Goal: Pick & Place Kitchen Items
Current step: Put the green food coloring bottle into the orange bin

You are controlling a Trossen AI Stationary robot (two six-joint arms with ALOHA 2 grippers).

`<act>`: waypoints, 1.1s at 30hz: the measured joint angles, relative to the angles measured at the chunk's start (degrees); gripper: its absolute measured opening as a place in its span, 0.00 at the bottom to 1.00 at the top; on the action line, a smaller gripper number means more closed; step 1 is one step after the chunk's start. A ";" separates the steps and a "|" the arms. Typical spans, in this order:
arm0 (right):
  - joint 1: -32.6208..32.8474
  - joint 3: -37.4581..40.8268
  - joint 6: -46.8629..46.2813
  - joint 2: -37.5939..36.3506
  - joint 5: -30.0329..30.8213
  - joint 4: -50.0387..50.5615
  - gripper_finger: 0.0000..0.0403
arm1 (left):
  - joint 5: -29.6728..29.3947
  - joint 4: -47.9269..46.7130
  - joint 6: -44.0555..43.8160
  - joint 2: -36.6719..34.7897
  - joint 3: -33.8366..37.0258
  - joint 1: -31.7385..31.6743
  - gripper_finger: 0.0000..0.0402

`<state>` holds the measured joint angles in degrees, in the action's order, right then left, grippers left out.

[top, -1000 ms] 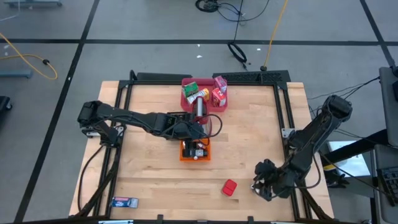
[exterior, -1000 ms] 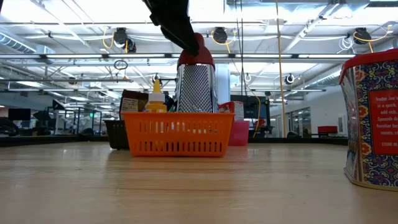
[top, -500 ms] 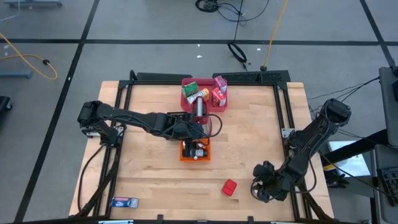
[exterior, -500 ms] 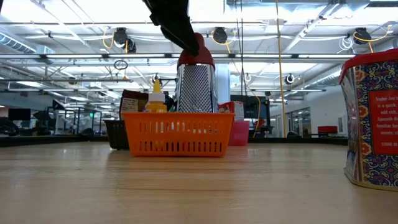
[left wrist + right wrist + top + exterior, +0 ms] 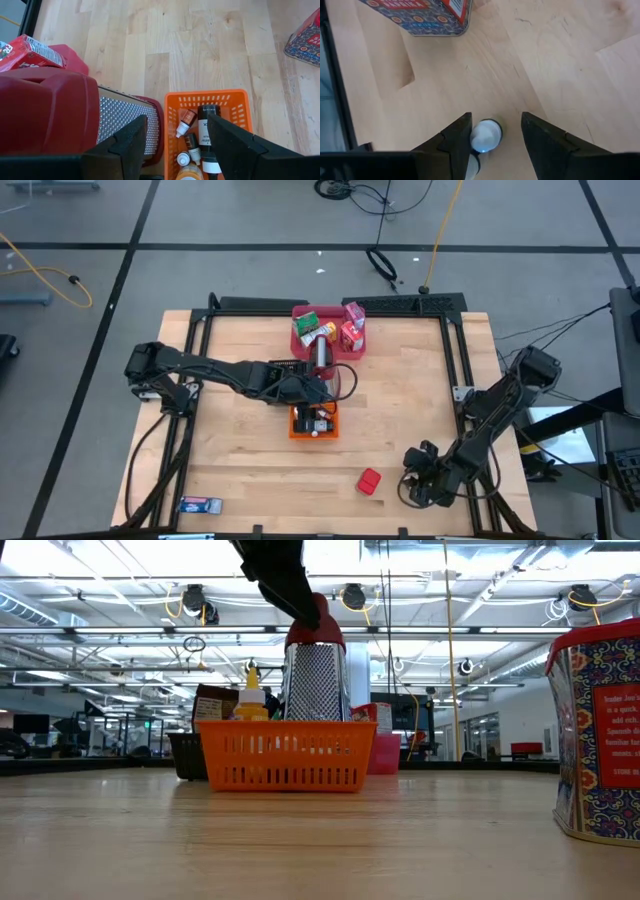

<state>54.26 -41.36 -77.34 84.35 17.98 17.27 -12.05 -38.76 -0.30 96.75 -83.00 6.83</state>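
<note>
My right gripper [image 5: 412, 488] hangs low over the table's near right part, open. A small white-capped item [image 5: 485, 135] stands on the wood between its fingers, close to one finger [image 5: 461, 134]. The red patterned box [image 5: 370, 481] stands just left of it. My left gripper [image 5: 177, 122] is open above the orange basket [image 5: 240, 100], which holds dark bottles [image 5: 204, 131] and small shakers. The red-and-silver grater [image 5: 322, 352] stands beside that gripper. My right gripper points down with its fingers on either side of the white-capped item's cap [image 5: 479, 137]. The cap stands right beside one finger; I cannot tell whether they touch. The item stands upright on the table.
A pink tray [image 5: 300, 330] with red, green and pink cartons sits at the far middle. A blue packet [image 5: 200, 504] lies at the near left corner. A black frame [image 5: 455, 380] rims the table. Bare wood stretches between basket and red box.
My right gripper has sunk toward the table. Its fingers keep the same gap.
</note>
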 joint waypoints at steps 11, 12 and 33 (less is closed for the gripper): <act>-1.42 0.00 0.66 0.79 -0.26 -0.73 0.38 | 0.00 0.00 0.00 0.00 0.00 0.00 0.53; -1.42 0.00 0.66 0.79 -0.32 -0.73 0.37 | 0.00 0.00 0.00 0.00 0.00 0.00 0.53; -1.43 0.00 0.72 0.79 -1.75 -2.06 0.17 | 0.00 0.00 0.02 0.00 0.00 0.00 0.53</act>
<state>52.83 -41.36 -76.62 85.14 16.23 15.21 -12.05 -38.76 -0.28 96.75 -83.00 6.83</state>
